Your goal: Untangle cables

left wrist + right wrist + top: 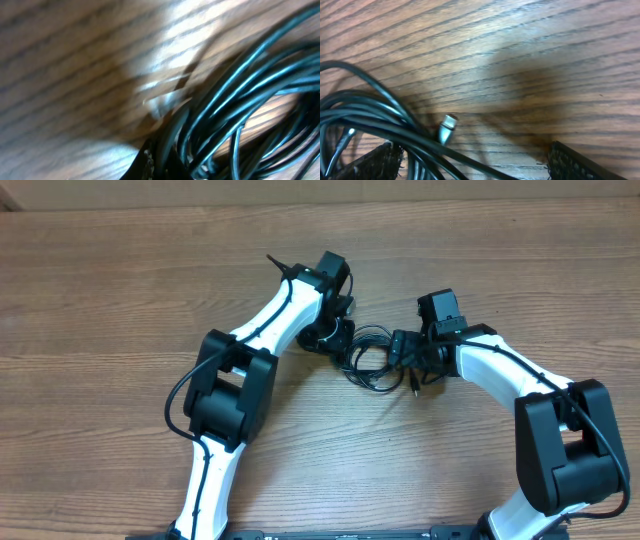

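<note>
Left tool (340,340) clamped on cables (372,362) | right tool (472,162) apart | thin black tangled loops, silver plug (447,128)

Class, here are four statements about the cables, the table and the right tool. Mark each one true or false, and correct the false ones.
1. The cables lie between the two arms. True.
2. The right tool is shut. False: its fingers stand wide apart, so it is open.
3. A silver plug rests on the wooden table. True.
4. The cables are laid out straight, side by side. False: they are bunched in overlapping loops.
</note>
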`<control>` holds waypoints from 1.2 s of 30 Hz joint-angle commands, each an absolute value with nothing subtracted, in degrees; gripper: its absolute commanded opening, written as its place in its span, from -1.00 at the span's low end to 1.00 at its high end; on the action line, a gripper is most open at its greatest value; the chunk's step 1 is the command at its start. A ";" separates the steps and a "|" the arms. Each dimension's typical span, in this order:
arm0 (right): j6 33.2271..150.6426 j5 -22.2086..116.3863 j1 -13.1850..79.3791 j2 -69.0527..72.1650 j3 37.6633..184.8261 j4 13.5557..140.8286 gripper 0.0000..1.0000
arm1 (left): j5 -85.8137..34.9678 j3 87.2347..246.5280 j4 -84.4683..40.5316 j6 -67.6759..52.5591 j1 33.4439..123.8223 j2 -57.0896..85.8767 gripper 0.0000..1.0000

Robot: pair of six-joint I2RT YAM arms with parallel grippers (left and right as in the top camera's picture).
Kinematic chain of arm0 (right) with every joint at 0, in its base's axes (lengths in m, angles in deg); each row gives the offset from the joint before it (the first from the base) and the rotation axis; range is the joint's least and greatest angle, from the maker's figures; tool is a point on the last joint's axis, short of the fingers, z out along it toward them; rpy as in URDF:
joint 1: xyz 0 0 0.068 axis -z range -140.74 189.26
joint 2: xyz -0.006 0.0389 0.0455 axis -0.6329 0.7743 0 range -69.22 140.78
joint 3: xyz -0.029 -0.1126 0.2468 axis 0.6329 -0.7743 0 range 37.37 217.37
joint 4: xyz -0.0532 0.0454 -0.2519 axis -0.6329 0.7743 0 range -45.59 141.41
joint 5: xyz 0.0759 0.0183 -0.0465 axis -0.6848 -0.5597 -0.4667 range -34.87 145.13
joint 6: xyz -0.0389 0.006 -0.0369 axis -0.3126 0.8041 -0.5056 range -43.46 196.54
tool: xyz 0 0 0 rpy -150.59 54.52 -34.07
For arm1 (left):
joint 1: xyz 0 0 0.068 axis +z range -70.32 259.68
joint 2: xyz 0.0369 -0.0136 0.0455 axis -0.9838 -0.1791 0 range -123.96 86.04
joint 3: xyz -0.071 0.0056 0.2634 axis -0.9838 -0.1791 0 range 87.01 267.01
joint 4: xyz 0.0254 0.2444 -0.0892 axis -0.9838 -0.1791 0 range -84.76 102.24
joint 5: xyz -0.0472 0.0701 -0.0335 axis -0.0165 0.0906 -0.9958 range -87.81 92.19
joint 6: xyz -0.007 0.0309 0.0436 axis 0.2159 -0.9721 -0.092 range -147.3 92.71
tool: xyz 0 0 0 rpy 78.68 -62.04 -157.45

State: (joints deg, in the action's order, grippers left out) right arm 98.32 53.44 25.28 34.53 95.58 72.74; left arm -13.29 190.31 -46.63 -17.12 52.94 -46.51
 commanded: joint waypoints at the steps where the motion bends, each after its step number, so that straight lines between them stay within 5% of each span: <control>1: 104.04 63.97 26.51 37.59 92.07 75.13 0.80 | 6.16 189.09 -51.90 -16.99 53.07 -48.65 -0.92; 5: 105.27 65.85 26.51 37.59 92.07 75.26 0.80 | 20.21 189.09 -55.60 -9.84 53.18 -48.65 -0.92; 12: 105.31 69.28 26.59 37.59 92.07 76.33 0.80 | 21.24 189.09 -56.08 -8.82 54.36 -48.65 -0.91; 23: 106.60 69.33 26.88 37.59 92.07 75.61 0.80 | 5.13 189.09 -51.29 -15.53 55.39 -48.65 -0.92; 36: 106.58 69.00 27.29 37.59 92.07 74.56 0.81 | 0.59 189.09 -49.21 -15.55 55.26 -48.65 -0.92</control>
State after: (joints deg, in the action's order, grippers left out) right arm 106.34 68.69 26.57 34.68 94.19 73.92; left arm 5.79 190.29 -49.76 -14.24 55.74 -45.96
